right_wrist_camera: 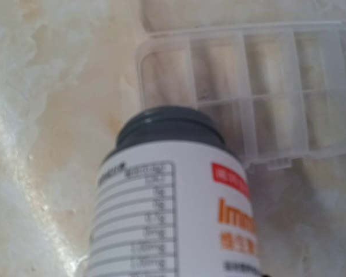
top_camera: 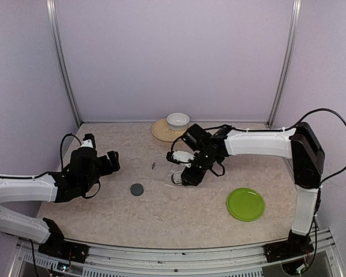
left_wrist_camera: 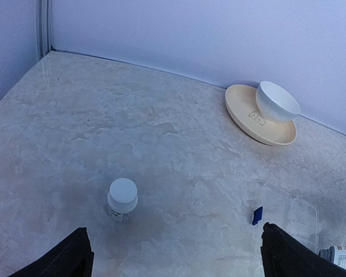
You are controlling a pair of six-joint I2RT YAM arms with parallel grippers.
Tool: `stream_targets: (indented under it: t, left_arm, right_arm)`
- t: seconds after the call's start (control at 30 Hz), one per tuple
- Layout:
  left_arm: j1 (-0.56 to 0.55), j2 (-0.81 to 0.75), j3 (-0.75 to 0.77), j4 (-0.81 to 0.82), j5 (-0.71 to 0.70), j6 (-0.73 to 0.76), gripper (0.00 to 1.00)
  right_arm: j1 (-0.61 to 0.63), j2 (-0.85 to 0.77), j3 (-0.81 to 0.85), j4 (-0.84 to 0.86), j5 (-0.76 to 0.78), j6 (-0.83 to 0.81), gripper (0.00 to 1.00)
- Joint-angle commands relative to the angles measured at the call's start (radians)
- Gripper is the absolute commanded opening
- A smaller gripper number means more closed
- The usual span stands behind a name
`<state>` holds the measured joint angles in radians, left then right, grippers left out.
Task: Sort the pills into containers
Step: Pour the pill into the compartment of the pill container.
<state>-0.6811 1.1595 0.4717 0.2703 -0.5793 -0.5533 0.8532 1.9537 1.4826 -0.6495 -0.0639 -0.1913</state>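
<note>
Tilted bottle at the pill box (right_wrist_camera: 219, 103), mid-surface.
Far left: left claw (left_wrist_camera: 174, 242), fingers at full spread, nothing between them, well above the marbled surface (top_camera: 179, 219). Just ahead of it: a small white-capped bottle (left_wrist_camera: 122, 199), upright. Further right: a tiny blue chip (left_wrist_camera: 257, 214), near the left side of the clear pill box. Toward the back wall: white bowl (top_camera: 177, 120) on a tan plate (top_camera: 161, 133). Centre: right claw (top_camera: 181, 178), part-closed around a white labelled bottle (right_wrist_camera: 173, 202), tilted, dark grey cap overlapping one corner of the pill box in the wrist view, the pill box itself flat on the surface. Too small to make out: the pills. Far right, well apart: green plate (top_camera: 245, 203).
</note>
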Motion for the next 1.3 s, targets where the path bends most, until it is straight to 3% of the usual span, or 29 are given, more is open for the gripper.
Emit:
stream_targets:
  t: [0.0,0.6,1.27]
  left_arm:
    - [0.005,0.003,-0.005,0.023,0.007,-0.005,0.99]
    - [0.005,0.002,-0.006,0.024,0.007,-0.007,0.99]
    - [0.005,0.009,-0.005,0.025,0.002,-0.005,0.99]
  right_arm:
    - [-0.008,0.023,0.035,-0.04,-0.018,-0.005,0.12]
    - [-0.007,0.019,0.059,-0.088,-0.02,-0.004,0.11]
    - [-0.007,-0.004,-0.014,0.037,-0.036,0.005,0.1]
